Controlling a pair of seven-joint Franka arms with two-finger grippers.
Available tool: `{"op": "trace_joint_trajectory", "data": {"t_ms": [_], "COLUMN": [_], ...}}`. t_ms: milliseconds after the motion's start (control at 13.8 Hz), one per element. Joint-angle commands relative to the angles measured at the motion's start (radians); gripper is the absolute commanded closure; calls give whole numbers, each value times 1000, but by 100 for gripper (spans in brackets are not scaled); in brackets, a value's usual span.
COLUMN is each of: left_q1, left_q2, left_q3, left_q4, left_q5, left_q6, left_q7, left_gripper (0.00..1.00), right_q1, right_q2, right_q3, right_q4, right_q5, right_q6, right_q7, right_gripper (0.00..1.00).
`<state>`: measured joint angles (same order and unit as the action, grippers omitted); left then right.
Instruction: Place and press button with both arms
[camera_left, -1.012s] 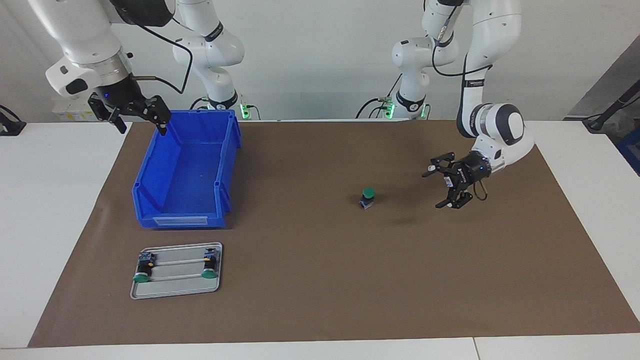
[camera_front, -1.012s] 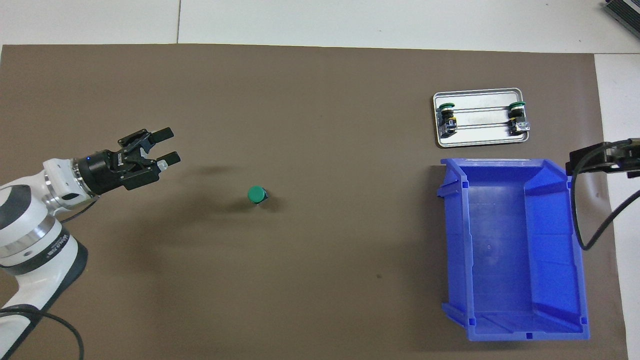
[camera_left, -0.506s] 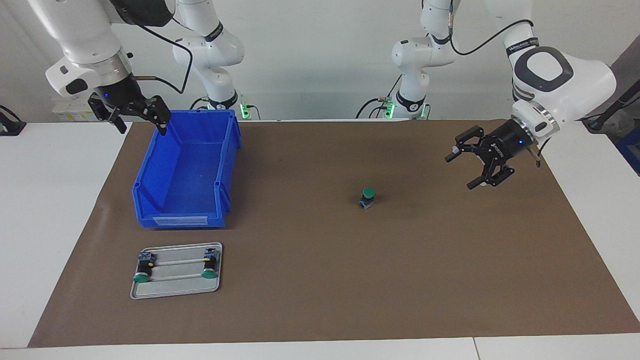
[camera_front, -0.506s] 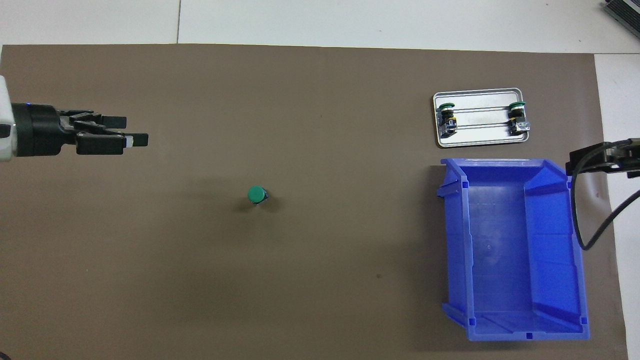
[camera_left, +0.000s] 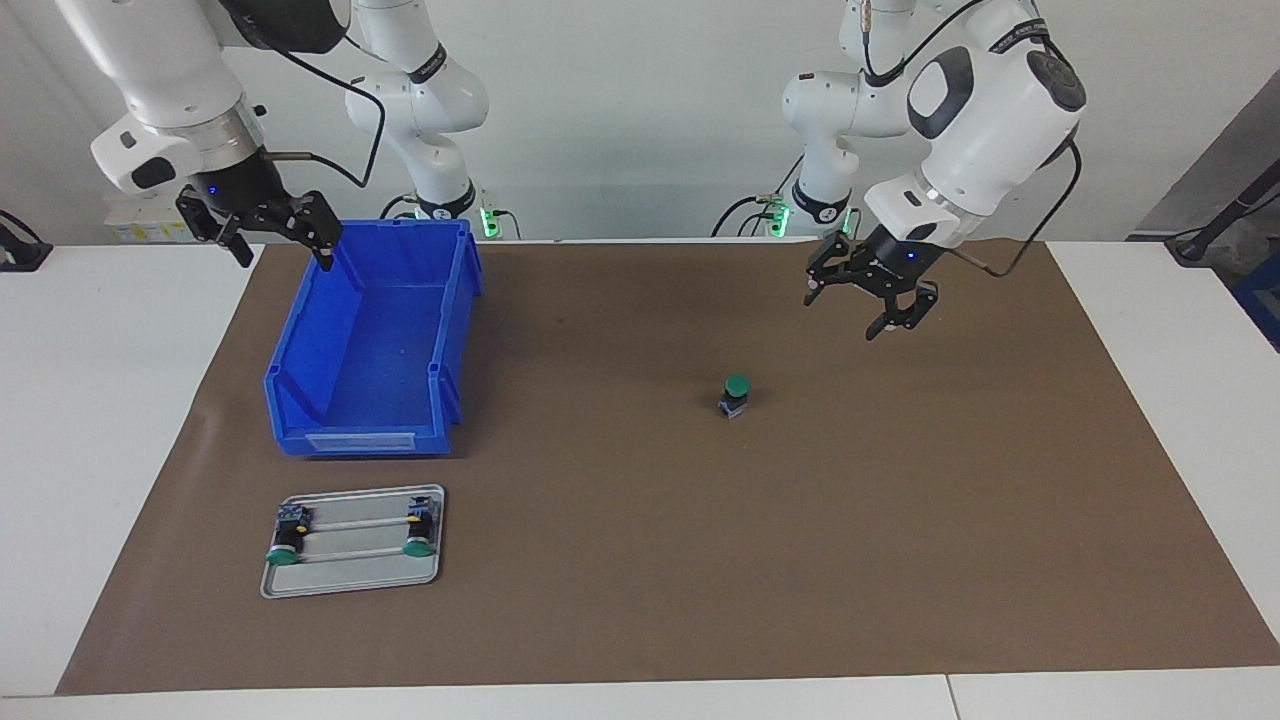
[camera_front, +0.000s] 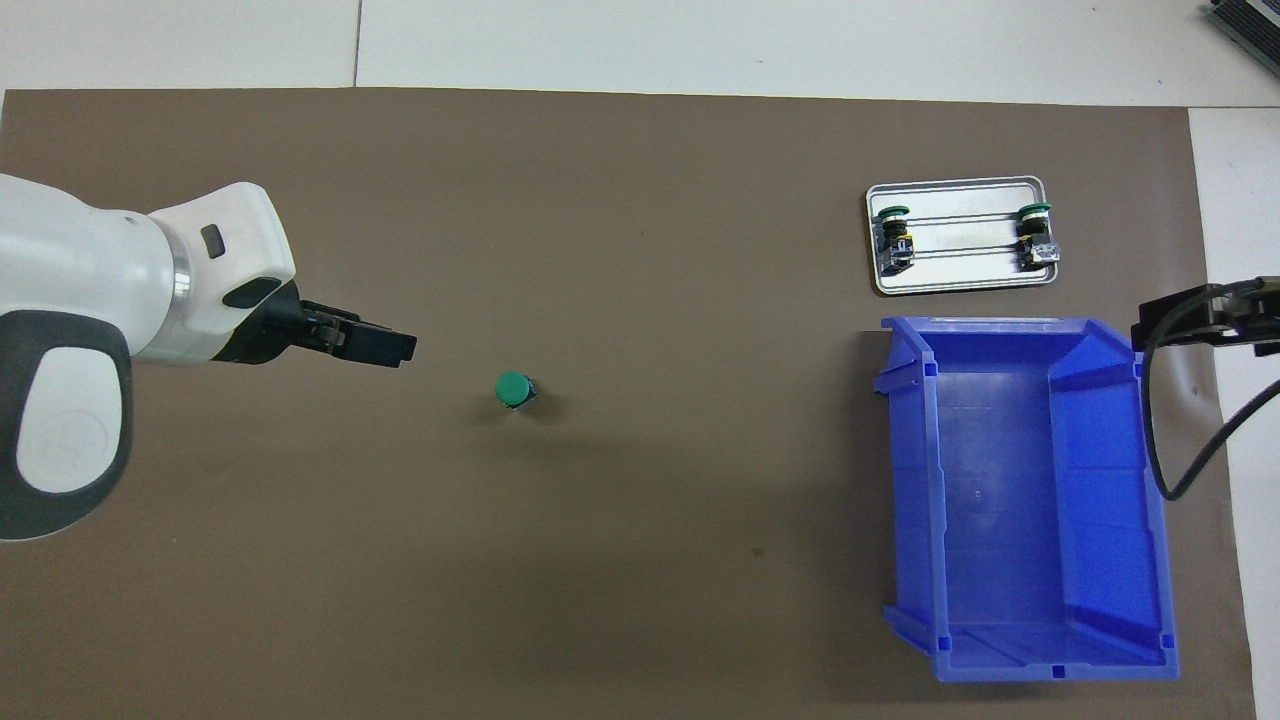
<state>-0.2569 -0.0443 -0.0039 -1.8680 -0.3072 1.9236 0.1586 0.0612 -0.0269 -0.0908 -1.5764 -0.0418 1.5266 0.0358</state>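
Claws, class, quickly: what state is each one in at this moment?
Left claw: open, holding nothing, raised over the mat beside the button.
Right claw: open, holding nothing, up by the blue bin.

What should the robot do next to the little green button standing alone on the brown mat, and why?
Probably bring the left pincer over the button and lower it to grasp the button. That pincer hangs open in the air close by, touching nothing, while the button stands upright, cap up. The right pincer waits by the blue bin.
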Motion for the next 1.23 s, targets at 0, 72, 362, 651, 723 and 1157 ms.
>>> {"op": "trace_joint_trajectory", "data": {"t_ms": [0,72,362,651,723,1157], "left_q1": [-80,-111,-182,-240,-242,-271], "left_q2": [-45,-55,-34,73,70,63], "left_q3": [13,13,7,5,5,5], "left_q4": [-52,-80,-103,-140,-169,-241], "left_q5": [161,224,275,275,275,275], "left_q6": [-8,1,77,254,296,351], "left_q7": [-212,-287,-508,-704,-712,-700], "left_gripper": [0,0,35,94,100,100], "right_q1": [-4,-4,-4,-4,-4,-4], "right_q2": [-7,-7,-7,-7,-7,-7], "right_q3": [5,5,5,5,5,5], "right_q4": [-7,-7,-7,-7,-7,-7], "right_q5": [11,11,11,11,11,11], "right_q6": [-13,-13,-13,-11,-11,-13], "right_q7": [12,12,13,12,12,13], "right_gripper": [0,0,0,0,0,0]}}
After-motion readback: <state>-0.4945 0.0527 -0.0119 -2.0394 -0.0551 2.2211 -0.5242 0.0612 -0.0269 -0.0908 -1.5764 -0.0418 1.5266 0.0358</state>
